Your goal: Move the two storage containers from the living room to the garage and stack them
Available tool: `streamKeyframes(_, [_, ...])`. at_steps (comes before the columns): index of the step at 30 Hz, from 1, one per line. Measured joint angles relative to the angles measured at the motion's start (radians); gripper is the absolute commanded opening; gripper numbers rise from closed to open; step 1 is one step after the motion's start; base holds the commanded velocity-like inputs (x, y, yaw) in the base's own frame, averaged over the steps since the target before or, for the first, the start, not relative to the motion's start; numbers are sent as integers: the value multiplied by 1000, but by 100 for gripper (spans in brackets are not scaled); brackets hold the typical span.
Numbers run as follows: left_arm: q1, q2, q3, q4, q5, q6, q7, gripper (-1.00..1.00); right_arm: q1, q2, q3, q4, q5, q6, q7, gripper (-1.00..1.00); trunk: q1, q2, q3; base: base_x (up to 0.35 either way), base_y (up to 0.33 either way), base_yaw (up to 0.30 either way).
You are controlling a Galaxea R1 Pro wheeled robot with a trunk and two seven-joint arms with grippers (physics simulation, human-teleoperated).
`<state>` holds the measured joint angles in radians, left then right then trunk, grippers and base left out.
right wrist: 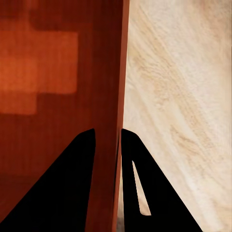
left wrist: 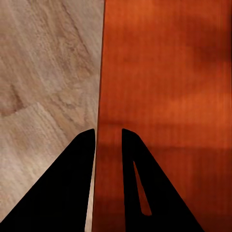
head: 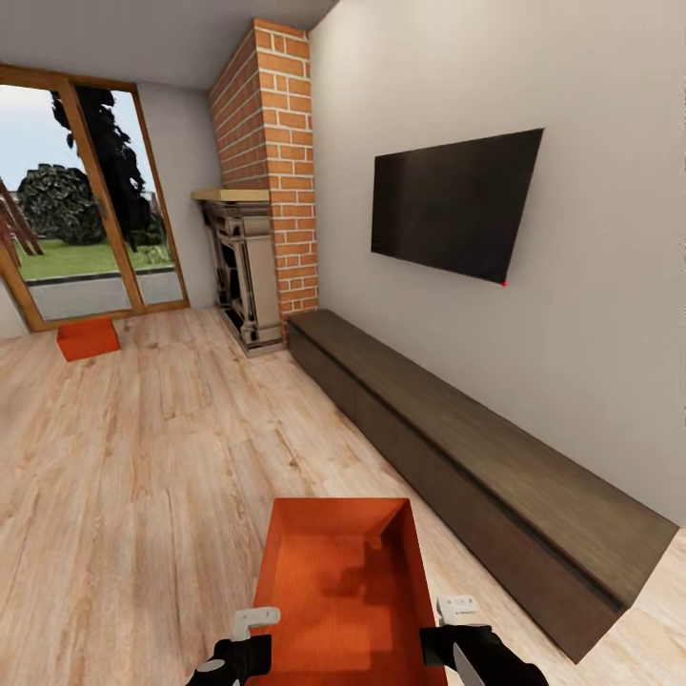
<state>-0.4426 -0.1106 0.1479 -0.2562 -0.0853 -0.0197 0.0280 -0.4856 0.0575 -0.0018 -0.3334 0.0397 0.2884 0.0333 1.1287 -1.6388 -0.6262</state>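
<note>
**Both grippers clamped on the near bin, second bin far off at eleven o'clock**

I am in the living room, looking over a light wood plank floor (head: 143, 457). Right under my head camera, at six o'clock, sits one orange-red storage container (head: 343, 581), open top up, its long side running away from me. My left gripper (head: 250, 624) is at its left wall and my right gripper (head: 459, 610) at its right wall.

In the left wrist view the left gripper (left wrist: 108, 137) straddles the bin's wall (left wrist: 99, 87): one dark finger outside over the wood planks (left wrist: 43, 96), the other inside over the ribbed orange bottom (left wrist: 169, 96), the two closed in tight on the thin edge. In the right wrist view the right gripper (right wrist: 108, 137) does the same on the opposite wall (right wrist: 123, 72), one finger inside, one outside, pinched onto the rim. So both are grasping the near container. I cannot tell whether the bin is resting on the planks or lifted clear of them.

The second storage container (head: 88, 339) lies on the floor well apart, at about eleven o'clock, just in front of the glazed wooden door (head: 86, 191).

At twelve o'clock rises the red brick fireplace (head: 272, 162). From there a long low dark-brown cabinet (head: 476, 457) runs along the wall toward four o'clock, near the held bin's right side. The black wall TV (head: 455, 202) hangs above it at about one o'clock.
</note>
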Motion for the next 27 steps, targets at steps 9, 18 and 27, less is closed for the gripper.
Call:
streamKeyframes(9, [0,0,0,0,0,-1,0,-100,0,0,0,0,0,-1,0,-100,-35,63,43,0,0,0])
streamKeyframes(18, [0,0,0,0,-1,0,0,-100,1,0,0,0,0,-1,0,-100,-65,119,82,0,0,0])
streamKeyframes(27, [0,0,0,0,0,0,0,-100,0,0,-1,0,0,-1,0,-100,-65,119,96,0,0,0])
